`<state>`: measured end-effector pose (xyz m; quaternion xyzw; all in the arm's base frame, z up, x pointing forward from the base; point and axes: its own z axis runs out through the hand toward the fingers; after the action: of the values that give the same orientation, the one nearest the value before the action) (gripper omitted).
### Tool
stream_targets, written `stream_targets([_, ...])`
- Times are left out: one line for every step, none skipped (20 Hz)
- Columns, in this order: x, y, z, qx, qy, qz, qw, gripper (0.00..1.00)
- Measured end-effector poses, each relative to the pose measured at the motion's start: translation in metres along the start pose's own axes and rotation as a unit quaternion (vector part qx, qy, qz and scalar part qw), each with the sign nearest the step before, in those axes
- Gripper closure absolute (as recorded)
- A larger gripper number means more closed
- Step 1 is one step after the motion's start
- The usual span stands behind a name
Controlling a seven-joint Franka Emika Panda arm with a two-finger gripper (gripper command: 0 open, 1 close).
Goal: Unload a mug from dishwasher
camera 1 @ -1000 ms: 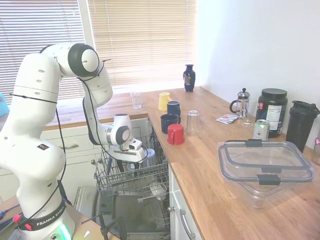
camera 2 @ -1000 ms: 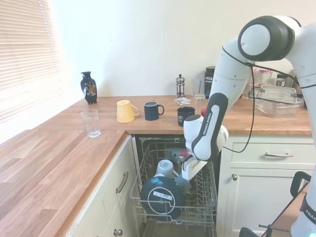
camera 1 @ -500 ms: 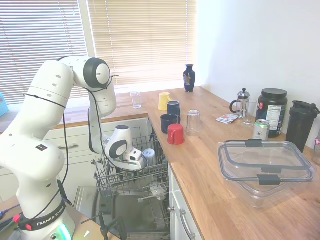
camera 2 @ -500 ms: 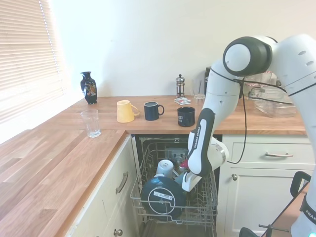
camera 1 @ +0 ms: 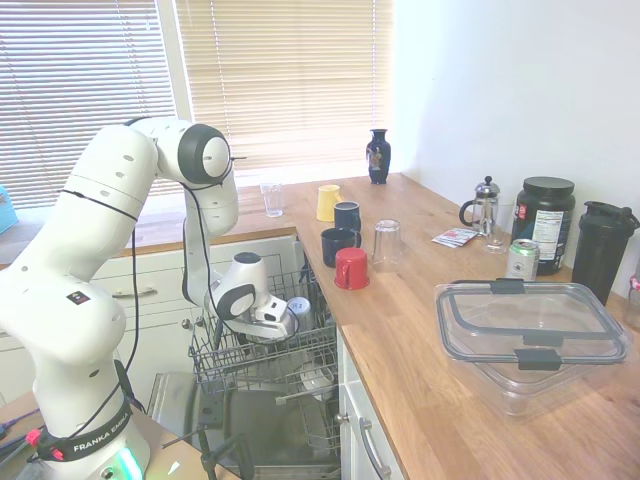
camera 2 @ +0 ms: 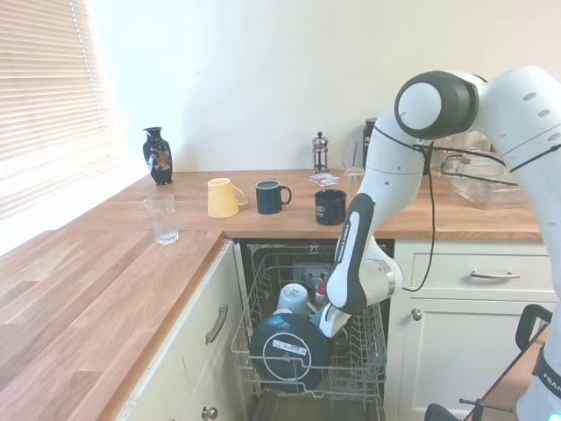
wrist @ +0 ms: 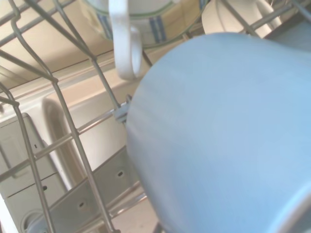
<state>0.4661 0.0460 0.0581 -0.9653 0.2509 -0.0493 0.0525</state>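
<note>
The mug (wrist: 218, 131) sat in the dishwasher's (camera 1: 262, 432) pulled-out wire rack (camera 1: 232, 356), right up against the wrist camera, where its smooth, rounded wall filled most of the picture and read as pale blue. Its long axis ran at a slant to the rack wires, with what looked like the rim toward the lower corner of that view. Neither exterior view showed it clearly, since the wrist stood in front of it. The white arm bent sharply at the elbow and reached steeply down from above the wooden counter (camera 1: 420, 330), with the gripper (camera 2: 324, 317) low among the wires. Whether it was open or closed could not be made out. Just beside it stood a pale upturned cup (camera 2: 294, 298) and a large, round, dark blue dish (camera 2: 287, 346) bearing a white label. A glossy white cup handle (wrist: 121, 39) hung next to the mug.
</note>
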Motion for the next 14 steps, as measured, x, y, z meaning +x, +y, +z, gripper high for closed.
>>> stream_targets([0.0004, 0.0000, -0.0003, 0.003, -0.001, 0.000, 1.0000, 1.00])
stream_targets([0.0019, 0.0014, -0.0008, 0.006, -0.002, 0.001, 1.0000, 1.00])
stream_targets([0.0042, 0.0036, -0.0015, 0.008, -0.002, 0.001, 1.0000, 1.00])
stream_targets([0.0070, 0.0050, -0.0024, 0.011, -0.002, 0.000, 0.9999, 1.00])
stream_targets([0.0087, 0.0049, -0.0032, 0.014, -0.002, 0.000, 0.9999, 1.00])
stream_targets([0.0097, 0.0048, -0.0037, 0.017, -0.002, 0.000, 0.9999, 1.00])
stream_targets([0.0100, 0.0047, -0.0040, 0.018, -0.003, 0.000, 0.9998, 1.00])
stream_targets([0.0097, 0.0048, -0.0038, 0.018, -0.005, -0.001, 0.9998, 1.00])
stream_targets([0.0094, 0.0044, -0.0035, 0.019, -0.008, -0.003, 0.9998, 1.00])
stream_targets([0.0092, 0.0032, -0.0031, 0.019, -0.014, -0.004, 0.9997, 1.00])
stream_targets([0.0089, 0.0011, -0.0027, 0.022, -0.021, -0.006, 0.9995, 1.00])
stream_targets([0.0090, -0.0009, -0.0026, 0.025, -0.028, -0.008, 0.9993, 1.00])
stream_targets([0.0091, -0.0026, -0.0029, 0.028, -0.033, -0.010, 0.9990, 1.00])
stream_targets([0.0093, -0.0031, -0.0032, 0.030, -0.036, -0.011, 0.9988, 1.00])
